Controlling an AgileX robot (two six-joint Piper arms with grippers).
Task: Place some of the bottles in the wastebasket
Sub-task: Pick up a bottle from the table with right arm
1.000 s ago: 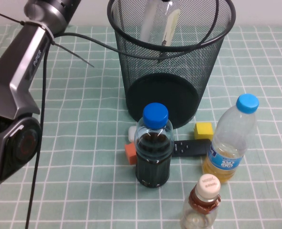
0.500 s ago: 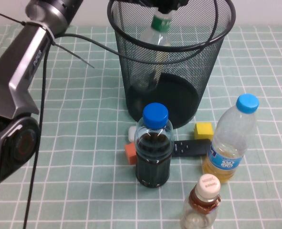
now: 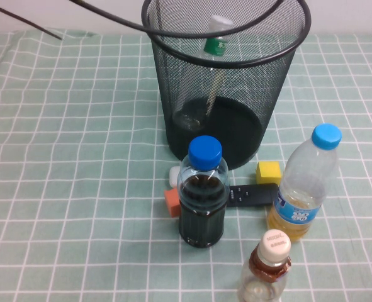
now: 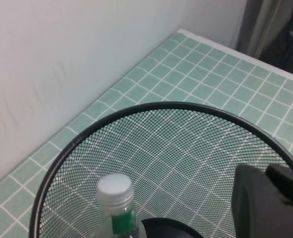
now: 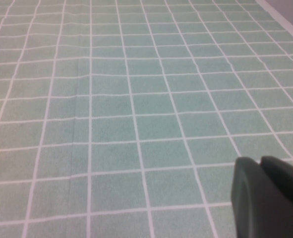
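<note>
The large round black wire-mesh wastebasket (image 3: pixel 226 88) holds the squarish clear plastic bottle with white cap and green neck label (image 3: pixel 214 44), leaning inside. The left gripper (image 4: pixel 272 198), fingers together and empty, hangs above the rim, apart from that bottle. The smaller clear bottle with cream cap and brown neck band (image 3: pixel 267 267) stands on the near table; the right gripper (image 5: pixel 270 196), closed, hovers over bare cloth

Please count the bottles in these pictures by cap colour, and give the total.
Blue cap: 2, dark-liquid plastic bottle, yellow-liquid plastic bottle.
White cap: 1, clear green-labelled bottle inside the black wire-mesh wastebasket.
Cream cap: 1, small clear bottle.
Total: 4.
</note>
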